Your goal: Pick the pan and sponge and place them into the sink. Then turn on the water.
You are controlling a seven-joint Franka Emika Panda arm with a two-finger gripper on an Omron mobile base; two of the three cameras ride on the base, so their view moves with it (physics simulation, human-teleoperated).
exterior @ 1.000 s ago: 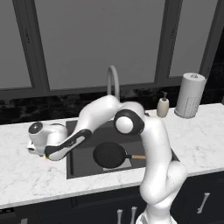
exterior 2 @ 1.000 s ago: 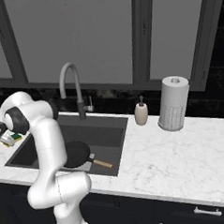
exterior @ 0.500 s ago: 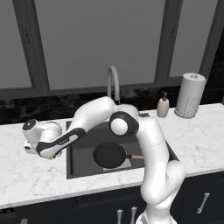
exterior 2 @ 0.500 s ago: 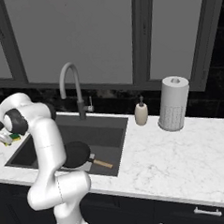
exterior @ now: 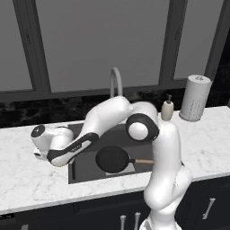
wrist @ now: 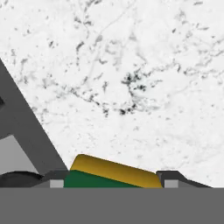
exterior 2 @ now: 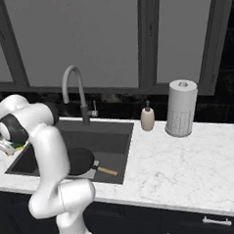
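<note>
We saw the gripper [wrist: 116,183] low over the white marble counter [wrist: 131,78], at about nine o'clock from the sink [exterior: 85,168] in the left base view. In the hand view its two dark fingertips [wrist: 173,178] stood on either side of the sponge [wrist: 111,175], each pressed against one end of it, so the fingers were partly closed and had hold of the sponge. The sponge showed its green face toward the camera and its yellow layer toward the counter, and it sat tilted in that view. We could not tell whether it touched the counter or hung just above it. In the right base view a bit of green and yellow [exterior 2: 16,143] showed at the hand, at nine o'clock from the basin.

The pan [exterior: 112,159] lay inside the sink, toward its front edge, with its wooden handle [exterior: 143,161] pointing to three o'clock in the left base view. The curved faucet [exterior 2: 73,87] stood behind the basin at twelve o'clock. At about two o'clock from the sink, a soap bottle [exterior 2: 147,118] stood near the back of the counter, and a roll of paper towels [exterior 2: 181,108] stood upright just beyond it.
</note>
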